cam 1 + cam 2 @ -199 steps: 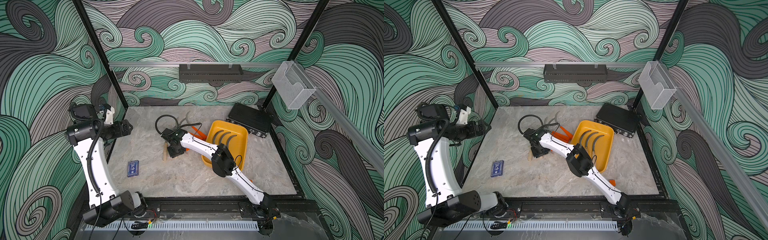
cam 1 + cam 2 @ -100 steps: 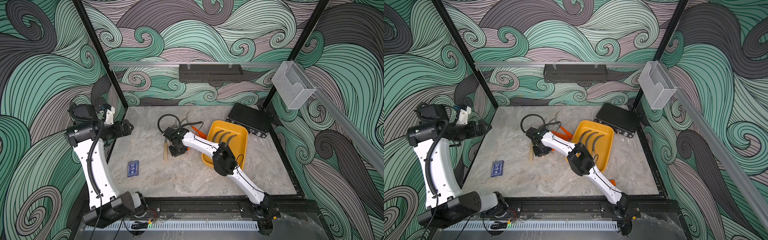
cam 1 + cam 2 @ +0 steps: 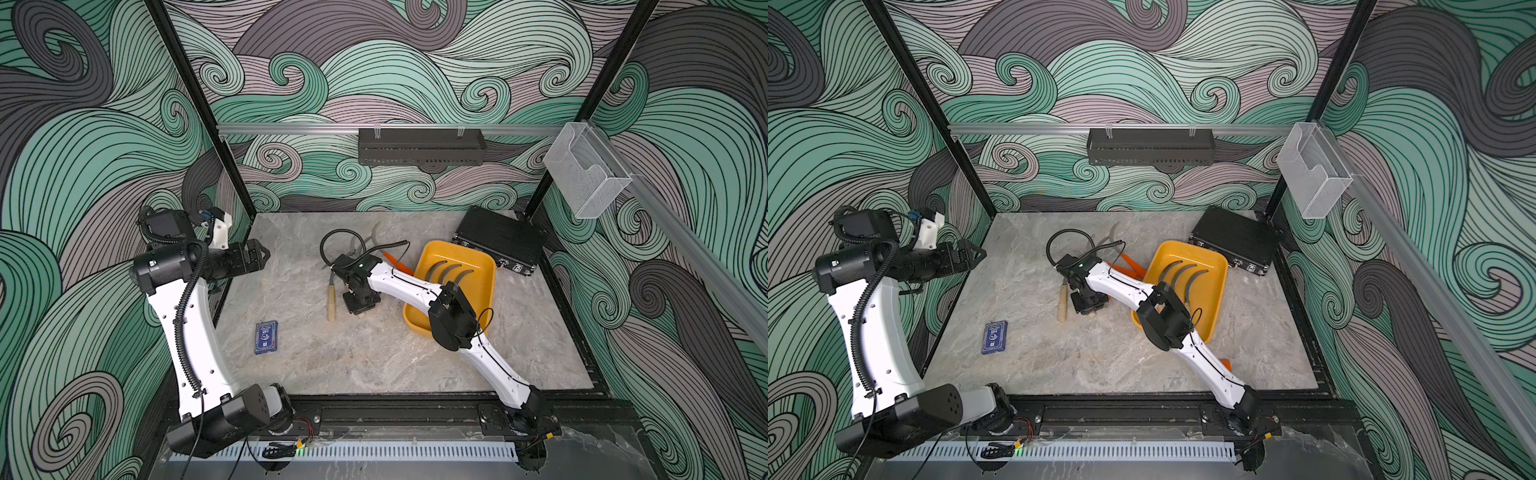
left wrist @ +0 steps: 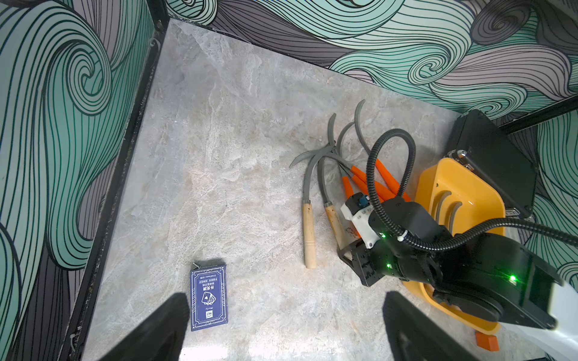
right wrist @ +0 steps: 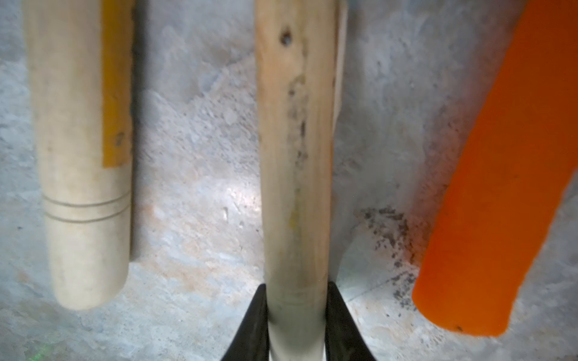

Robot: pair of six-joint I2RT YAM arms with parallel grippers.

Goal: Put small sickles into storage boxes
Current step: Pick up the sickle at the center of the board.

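Right gripper: right gripper (image 5: 297, 289) closed narrow on the butt end of a pale wooden-handled sickle (image 4: 334, 220) with a curved grey blade. Black fingers (image 5: 256, 322) press both sides of the handle.
Held sickle, height: low over the grey marble table (image 3: 374, 365); cannot tell whether it touches.
Left gripper: left gripper (image 3: 254, 257) spread wide and holding nothing. It is raised at the table's left edge, well apart from the sickles.
Second sickle: second wooden-handled sickle (image 3: 331, 299) lies flat just beside the held one, roughly parallel to it, on the left arm's side.
Pile: several orange-handled sickles (image 4: 359, 181) with grey blades crossing, between the right gripper and the tray.
Tray: shallow rectangular yellow-orange plastic tray (image 3: 484, 291) with rounded corners, set diagonally on the right half of the table and seen in both top views (image 3: 1214, 299).
In tray: three sickles (image 3: 449, 272), blades side by side; their handles are hidden under the right arm.
Other items: black ribbed case (image 3: 498, 239) in the back right corner, just beside the tray. Blue card box (image 3: 266, 337) flat near the left arm. Small orange cube (image 4: 487, 340) by the tray's near end.
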